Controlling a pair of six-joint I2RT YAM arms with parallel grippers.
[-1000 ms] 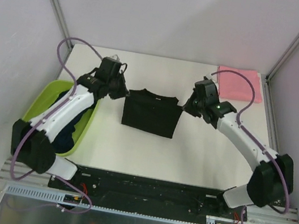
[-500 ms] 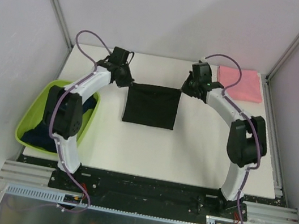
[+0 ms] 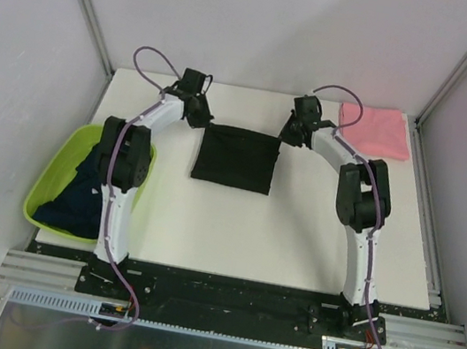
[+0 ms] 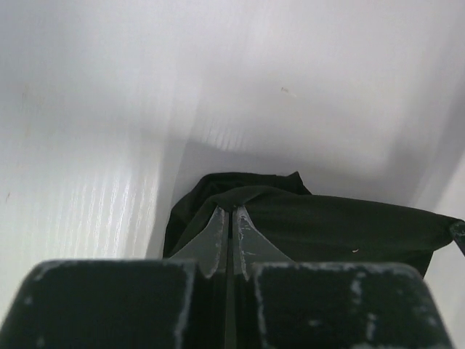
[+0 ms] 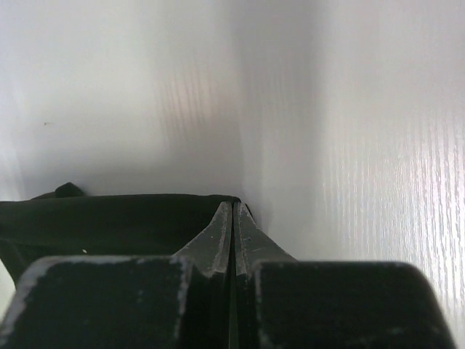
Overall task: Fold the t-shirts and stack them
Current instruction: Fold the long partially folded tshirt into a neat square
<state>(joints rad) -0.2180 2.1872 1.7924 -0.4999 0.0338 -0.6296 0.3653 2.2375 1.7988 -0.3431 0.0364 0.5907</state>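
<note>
A black t-shirt (image 3: 236,159) lies as a folded rectangle in the middle of the table, its far edge lifted. My left gripper (image 3: 206,122) is shut on its far left corner, and in the left wrist view the black t-shirt (image 4: 327,225) bunches at the gripper (image 4: 232,211) tips. My right gripper (image 3: 281,137) is shut on the far right corner; there the black t-shirt (image 5: 116,222) stretches left from the gripper (image 5: 232,207). A folded pink t-shirt (image 3: 375,131) lies at the far right corner. Dark navy t-shirts (image 3: 82,194) fill the basin.
The lime-green basin (image 3: 44,193) stands at the left edge of the white table (image 3: 233,228). Grey walls and metal posts close in the back and sides. Both arms reach far out, with purple cables arching above them.
Both arms have stretched toward the back of the table, pulling the black shirt's far edge away from the bases. The shirt now looks flatter and sits farther back.
</note>
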